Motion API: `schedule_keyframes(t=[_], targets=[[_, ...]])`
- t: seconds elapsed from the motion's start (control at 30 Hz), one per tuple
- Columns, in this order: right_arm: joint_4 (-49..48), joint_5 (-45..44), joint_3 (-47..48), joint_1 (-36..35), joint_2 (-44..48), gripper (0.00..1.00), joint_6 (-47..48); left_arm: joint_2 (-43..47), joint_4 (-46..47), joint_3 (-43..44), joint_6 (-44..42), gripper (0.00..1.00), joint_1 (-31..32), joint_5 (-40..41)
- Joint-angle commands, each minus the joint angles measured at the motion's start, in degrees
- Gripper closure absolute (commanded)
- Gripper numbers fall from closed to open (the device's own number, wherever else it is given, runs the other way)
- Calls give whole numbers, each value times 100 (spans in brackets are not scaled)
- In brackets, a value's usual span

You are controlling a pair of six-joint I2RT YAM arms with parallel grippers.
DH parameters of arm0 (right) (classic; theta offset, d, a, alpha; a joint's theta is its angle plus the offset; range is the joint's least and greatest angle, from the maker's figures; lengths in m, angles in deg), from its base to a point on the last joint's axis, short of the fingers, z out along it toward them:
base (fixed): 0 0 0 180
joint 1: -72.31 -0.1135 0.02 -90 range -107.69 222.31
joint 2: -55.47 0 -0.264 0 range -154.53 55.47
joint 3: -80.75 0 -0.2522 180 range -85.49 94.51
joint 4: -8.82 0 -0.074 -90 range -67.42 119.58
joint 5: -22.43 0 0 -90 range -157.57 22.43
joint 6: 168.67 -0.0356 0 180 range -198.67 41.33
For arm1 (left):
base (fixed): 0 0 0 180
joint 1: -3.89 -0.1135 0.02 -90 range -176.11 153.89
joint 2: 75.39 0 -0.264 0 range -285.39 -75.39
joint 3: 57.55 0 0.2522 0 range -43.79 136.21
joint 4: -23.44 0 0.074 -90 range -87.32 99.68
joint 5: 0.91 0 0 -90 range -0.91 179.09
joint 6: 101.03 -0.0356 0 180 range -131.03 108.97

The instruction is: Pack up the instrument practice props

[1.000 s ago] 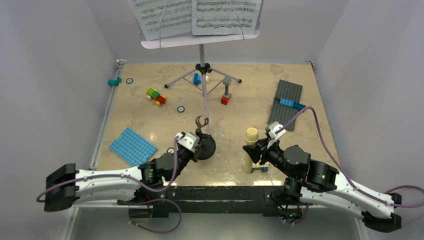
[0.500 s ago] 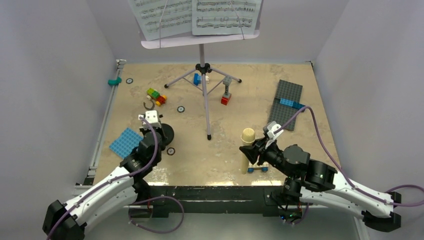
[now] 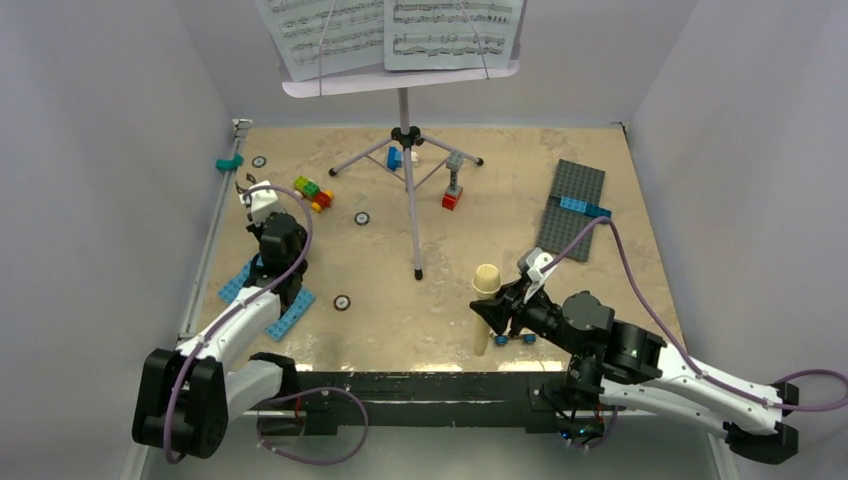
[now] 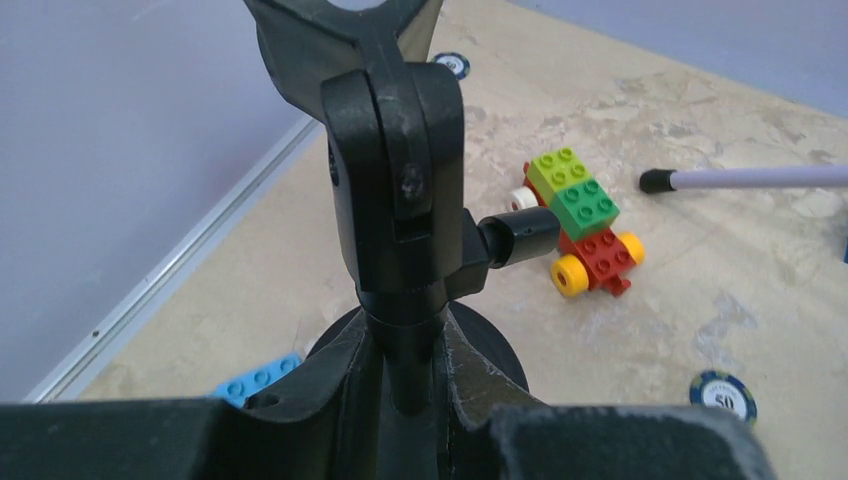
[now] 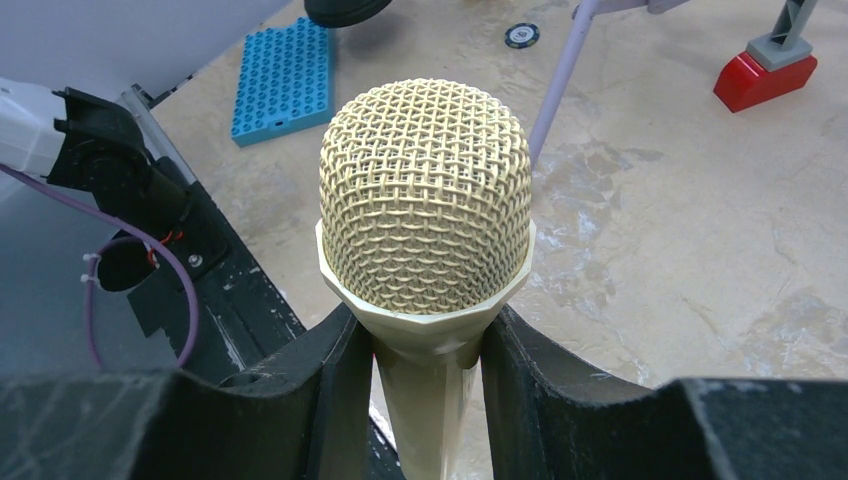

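Observation:
My left gripper (image 3: 264,220) is shut on the post of the black round-base mic stand (image 3: 246,185) and holds it at the table's left side. In the left wrist view the stand (image 4: 398,170) stands upright between the fingers (image 4: 470,372), its round base below. My right gripper (image 3: 503,305) is shut on the cream-yellow toy microphone (image 3: 486,281), held upright near the front edge; its mesh head fills the right wrist view (image 5: 425,225). The lilac music stand (image 3: 403,82) on its thin tripod stands at the back, with white sheet-music pages (image 3: 450,30) on it.
A blue baseplate (image 3: 288,312) lies under my left arm. A grey baseplate (image 3: 572,195) lies at the right. A brick car (image 3: 313,192), a red-and-grey brick tower (image 3: 453,185), a blue brick (image 3: 395,157) and poker chips (image 3: 361,218) lie about. A tripod leg (image 3: 412,225) reaches toward mid-table.
My left arm has swung from the table's middle to the left side, carrying the mic stand. My right gripper has shifted a little left and nearer with the microphone.

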Motion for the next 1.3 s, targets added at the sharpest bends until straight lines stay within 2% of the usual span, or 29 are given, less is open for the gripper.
schedule_keyframes(t=[0.0, 0.3, 0.4, 0.63, 0.93, 1.17, 1.27], targets=[[-464, 200, -103, -11, 145, 100, -94, -426, 1530, 428, -275, 100, -450, -515], [-325, 234, -161, -10, 356, 100, 8, -1388, 1923, 597, -332, 100, -1184, -873], [-332, 235, -161, -10, 398, 100, 10, -1424, 1893, 647, -412, 100, -1193, -955], [-386, 295, -119, -10, 331, 100, 5, -1694, 1157, 1135, -438, 100, -1196, -1321], [-196, 218, -114, -10, 513, 100, -82, -2046, 960, 1548, -612, 100, -1210, -1326], [-141, 152, -100, -10, 559, 100, -62, -2069, 627, 1676, -636, 88, -1210, -1345], [-133, 157, -86, -10, 557, 100, -53, -2029, 505, 1666, -672, 86, -1210, -1355]])
